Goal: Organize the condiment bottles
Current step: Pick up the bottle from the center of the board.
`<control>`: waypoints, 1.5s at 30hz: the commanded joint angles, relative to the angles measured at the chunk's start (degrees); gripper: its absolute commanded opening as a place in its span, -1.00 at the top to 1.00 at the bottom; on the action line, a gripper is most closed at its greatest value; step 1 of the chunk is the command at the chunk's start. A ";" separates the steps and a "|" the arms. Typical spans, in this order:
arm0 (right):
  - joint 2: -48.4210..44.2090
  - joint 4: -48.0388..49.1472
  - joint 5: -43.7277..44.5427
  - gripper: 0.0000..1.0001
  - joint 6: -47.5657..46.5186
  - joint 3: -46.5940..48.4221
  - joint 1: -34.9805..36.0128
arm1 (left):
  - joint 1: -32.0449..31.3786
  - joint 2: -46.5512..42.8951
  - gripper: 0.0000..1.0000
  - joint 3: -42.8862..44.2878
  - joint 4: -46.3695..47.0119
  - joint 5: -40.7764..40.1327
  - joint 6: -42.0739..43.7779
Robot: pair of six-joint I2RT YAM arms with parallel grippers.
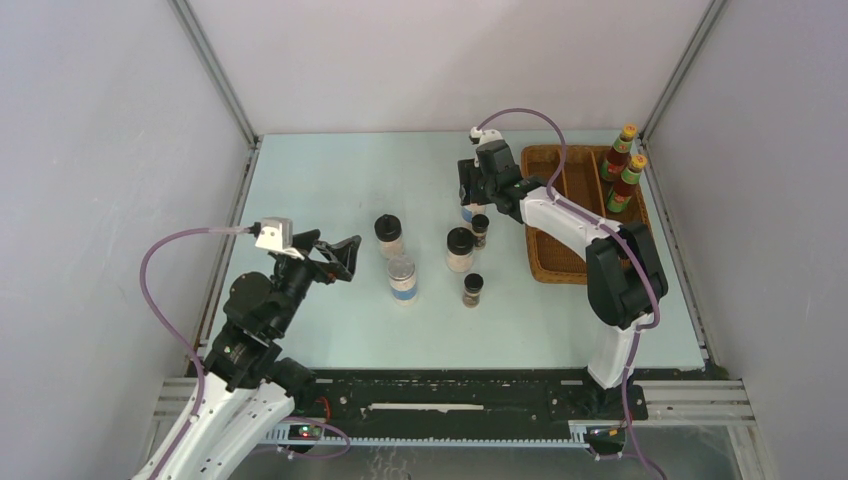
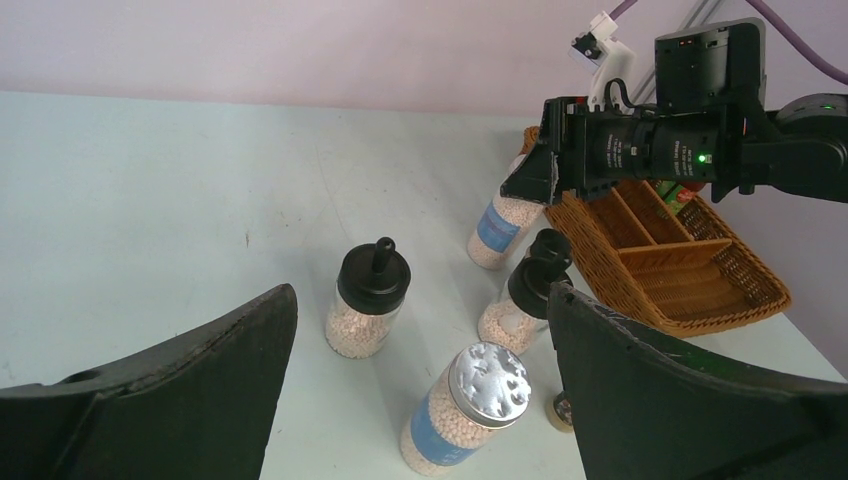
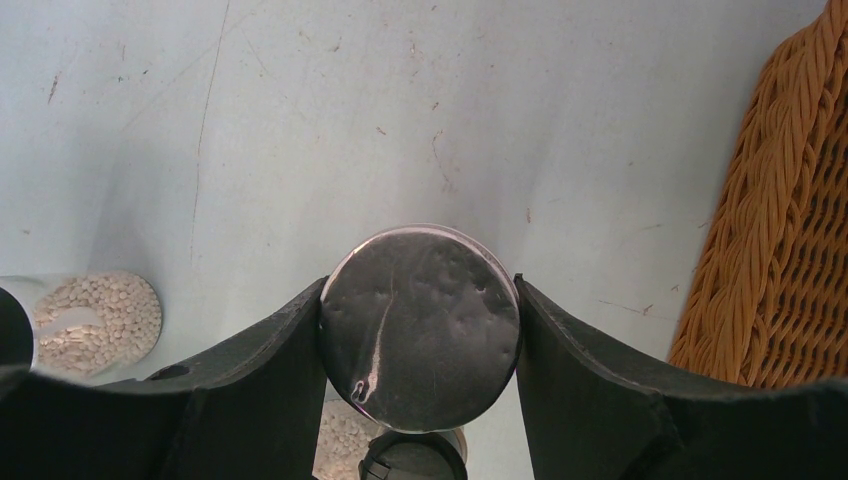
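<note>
**A:** What fills the picture?

**B:** The pale table (image 1: 330, 180). Next in size is the wicker tray (image 1: 560, 262) at centre right, with two red sauce bottles (image 1: 626, 160) upright in its upper right corner.

**A:** And the grippers?

**B:** The right gripper (image 3: 418, 330) is clamped on the lid of a silver-lidded jar (image 2: 497, 228), just left of the tray. The left gripper (image 1: 340, 255), at lower left, is spread wide and holds nothing.

**A:** Smaller things?

**B:** In mid-frame stand a second silver-lidded jar (image 1: 402, 277), two black-lidded white jars (image 1: 389, 236) and two tiny dark jars (image 1: 473, 288).
</note>
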 commanded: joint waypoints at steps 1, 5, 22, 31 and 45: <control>-1.22 0.11 1.26 0.81 -0.28 2.20 -0.01 | -0.25 -0.85 -1.00 -1.40 1.63 0.50 -0.12; -1.31 -0.02 1.36 1.00 -0.34 2.45 0.05 | -0.21 -1.06 -1.00 -1.41 1.54 0.42 -0.12; -1.93 -0.27 1.99 1.00 -1.12 4.10 0.58 | -0.23 -0.98 -1.00 -1.08 1.47 0.61 -0.08; -2.10 -0.59 2.07 1.00 -1.63 5.44 0.69 | -0.25 -0.71 -0.99 -0.98 1.63 0.78 0.01; -2.72 -1.75 2.85 1.00 -2.53 9.03 0.75 | -0.25 -0.55 -1.00 -1.06 1.75 0.77 0.08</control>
